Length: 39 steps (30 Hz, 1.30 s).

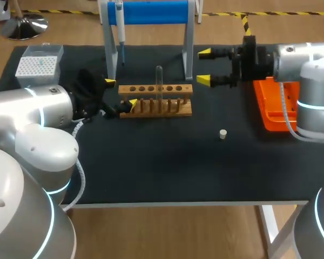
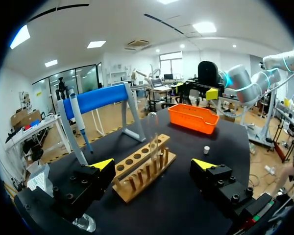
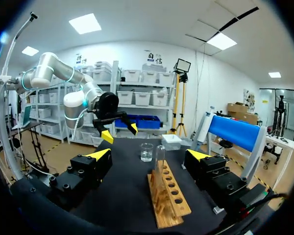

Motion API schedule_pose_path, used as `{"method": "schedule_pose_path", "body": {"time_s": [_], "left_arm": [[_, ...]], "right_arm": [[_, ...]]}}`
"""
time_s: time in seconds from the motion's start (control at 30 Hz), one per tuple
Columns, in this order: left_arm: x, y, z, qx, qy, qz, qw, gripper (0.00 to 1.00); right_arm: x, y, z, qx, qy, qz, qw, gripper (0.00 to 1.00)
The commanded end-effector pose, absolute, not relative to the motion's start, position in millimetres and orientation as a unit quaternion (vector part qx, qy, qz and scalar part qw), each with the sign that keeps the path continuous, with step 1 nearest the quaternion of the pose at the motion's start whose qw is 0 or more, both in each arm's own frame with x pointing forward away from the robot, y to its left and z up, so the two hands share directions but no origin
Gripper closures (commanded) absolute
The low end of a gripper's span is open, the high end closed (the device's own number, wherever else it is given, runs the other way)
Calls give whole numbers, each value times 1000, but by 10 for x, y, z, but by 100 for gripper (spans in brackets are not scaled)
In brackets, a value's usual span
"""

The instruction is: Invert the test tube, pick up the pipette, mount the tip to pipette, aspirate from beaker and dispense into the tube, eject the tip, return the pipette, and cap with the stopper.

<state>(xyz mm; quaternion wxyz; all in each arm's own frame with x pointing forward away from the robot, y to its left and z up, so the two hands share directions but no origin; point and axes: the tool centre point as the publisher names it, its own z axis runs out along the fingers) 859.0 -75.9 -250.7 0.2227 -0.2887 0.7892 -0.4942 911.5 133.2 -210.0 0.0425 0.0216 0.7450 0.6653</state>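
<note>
The test tube (image 1: 159, 81) stood upright in the wooden rack (image 1: 155, 100), in a hole a little right of the rack's middle, its long axis vertical and its upper part clear above the top bar. Nothing held it.

The left gripper (image 1: 120, 93) sat at the rack's left end, just beside the wood. Its 2 fingers were spread apart and empty, aimed along the rack's length. In the left wrist view the test tube rose ahead of those fingers and roughly in line with the gap between them.

The right gripper (image 1: 204, 67) hung beyond the rack's right end, apart from it, its fingers also spread and empty. In its wrist view the test tube stood ahead, again near the middle of the gap.

The left arm looked slightly nearer, though not by much. Either arm would have to come in level and close across the glass above the bar, then lift straight up before turning it over.

The pipette (image 1: 120, 27) hung on its stand, and the stopper (image 1: 223, 134) lay alone on the tabletop (image 1: 167, 167).
</note>
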Motion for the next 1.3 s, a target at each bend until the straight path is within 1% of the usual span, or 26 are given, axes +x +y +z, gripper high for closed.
{"method": "schedule_pose_path", "body": {"time_s": [0.03,0.2,0.53,1.3], "left_arm": [[8586,-739,-2518,-287,788,-497,222,0],[8586,-739,-2518,-287,788,-497,222,0],[8586,-739,-2518,-287,788,-497,222,0],[8586,-739,-2518,-287,788,-497,222,0]], "right_arm": [[9280,1522,-2226,-25,733,680,-22,0],[9343,1705,-2294,-33,722,690,-39,0],[9418,1944,-2479,-40,720,691,-49,0],[9475,2310,-2771,-13,724,690,-15,0]]}}
